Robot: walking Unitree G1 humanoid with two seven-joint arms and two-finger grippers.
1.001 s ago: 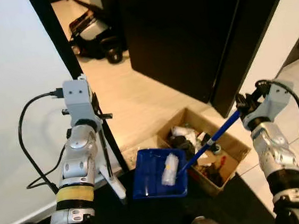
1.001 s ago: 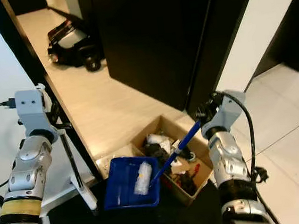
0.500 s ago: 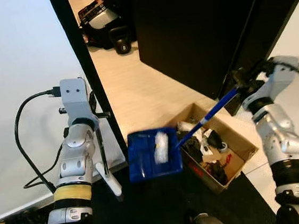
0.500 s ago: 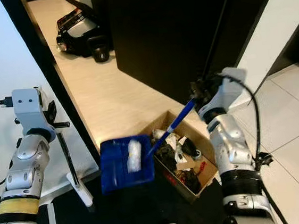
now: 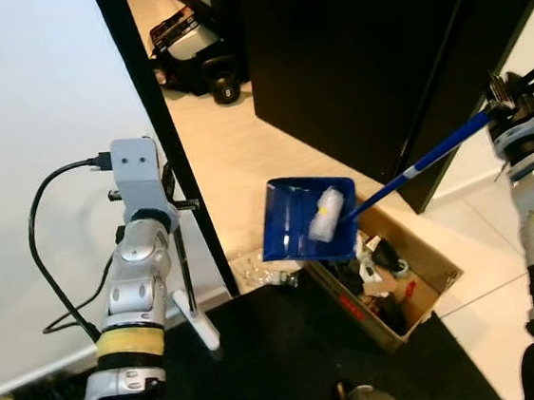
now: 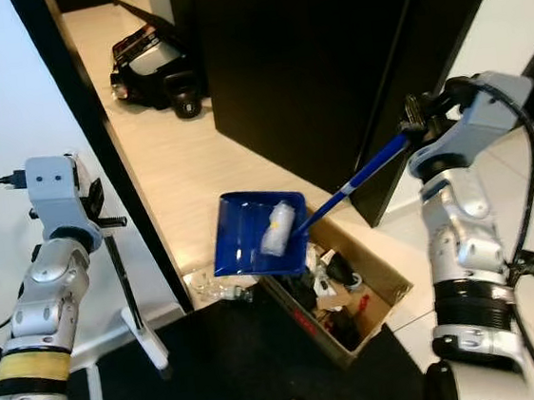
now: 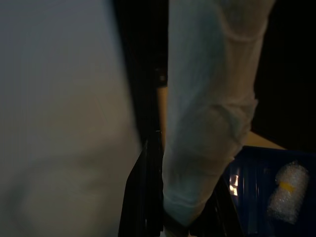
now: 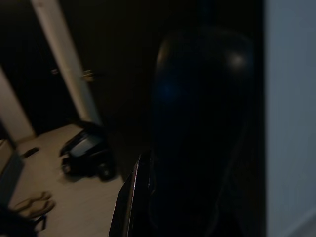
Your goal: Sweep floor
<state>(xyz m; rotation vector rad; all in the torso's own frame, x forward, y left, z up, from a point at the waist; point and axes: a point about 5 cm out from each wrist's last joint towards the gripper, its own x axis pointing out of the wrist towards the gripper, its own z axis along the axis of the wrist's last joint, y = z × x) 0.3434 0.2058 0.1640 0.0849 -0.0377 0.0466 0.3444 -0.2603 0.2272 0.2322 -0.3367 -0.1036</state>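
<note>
A blue dustpan (image 5: 300, 223) on a long blue handle (image 5: 425, 158) hangs tilted in the air over the far-left end of an open cardboard box (image 5: 424, 258) full of rubbish. A white crumpled wad (image 5: 326, 215) lies in the pan. My right gripper (image 5: 505, 97) is shut on the top of the handle, raised at the right. My left gripper (image 5: 175, 192) is held up by the black door frame, shut on a thin black broom stick (image 5: 185, 266) with a white foot (image 5: 202, 325) near the floor. In the left wrist view the dustpan (image 7: 256, 187) shows past a blurred pale shape.
Small scraps of litter (image 5: 256, 273) lie on the pale floor left of the box. A black mat (image 5: 293, 360) covers the floor in front. A dark door panel (image 5: 347, 48) rises behind the box. A black bag (image 5: 178, 39) and a kettlebell (image 5: 223, 76) sit far back.
The right arm has risen and swung right, lifting the dustpan with the white wad from floor level up over the box's edge. The left arm and broom have stayed put.
</note>
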